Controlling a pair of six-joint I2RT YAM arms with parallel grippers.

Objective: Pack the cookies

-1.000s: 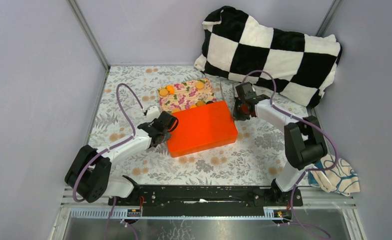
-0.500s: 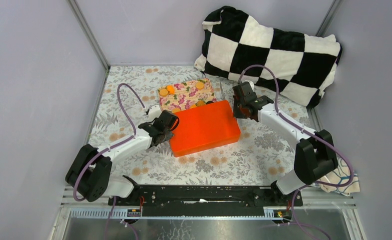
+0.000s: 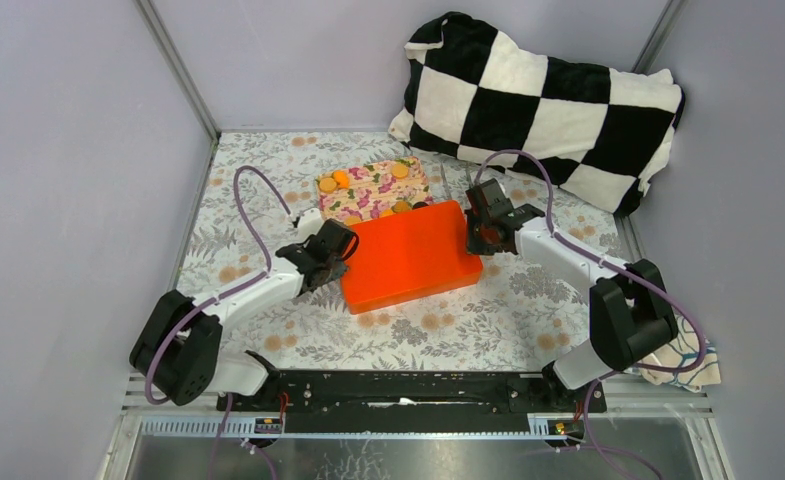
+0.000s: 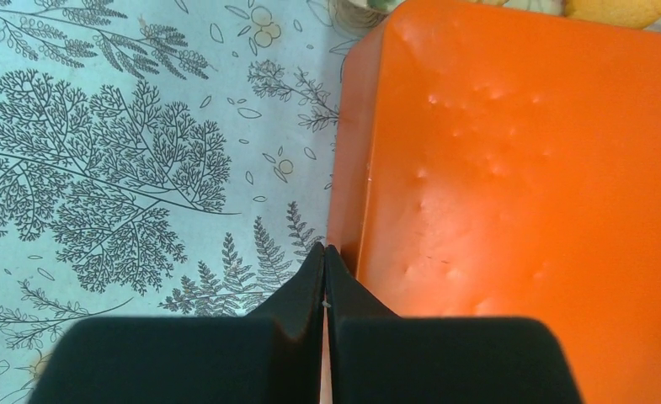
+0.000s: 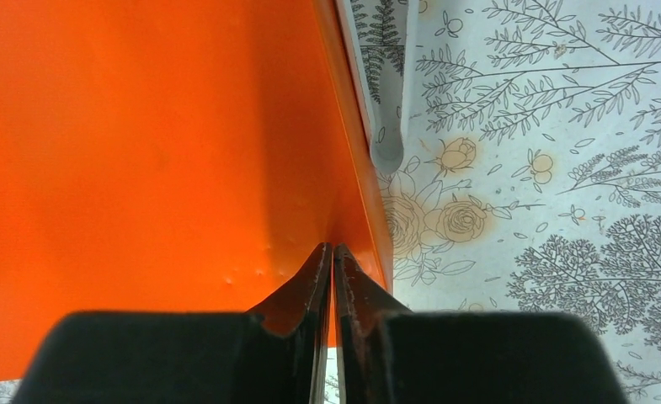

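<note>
Several orange-tan cookies (image 3: 334,182) lie in a floral-patterned box (image 3: 373,190) at the back of the table. An orange lid (image 3: 408,255) lies flat in front of it and overlaps its near edge. A cookie (image 4: 617,8) peeks out past the lid's far edge. My left gripper (image 3: 341,247) is shut, and its tips (image 4: 324,249) are against the lid's left side. My right gripper (image 3: 477,238) is shut, and its tips (image 5: 333,247) are over the lid's right edge. The lid hides anything under it.
A black-and-white checkered pillow (image 3: 548,90) leans in the back right corner. A patterned towel (image 3: 683,352) lies at the right front. Grey walls close in the floral cloth (image 3: 448,325) on three sides. A pale grey strip (image 5: 387,126) lies beside the lid's right edge.
My right gripper has shifted above the lid's right edge and its elbow has swung right. The lid has shifted slightly right. The left gripper has barely moved.
</note>
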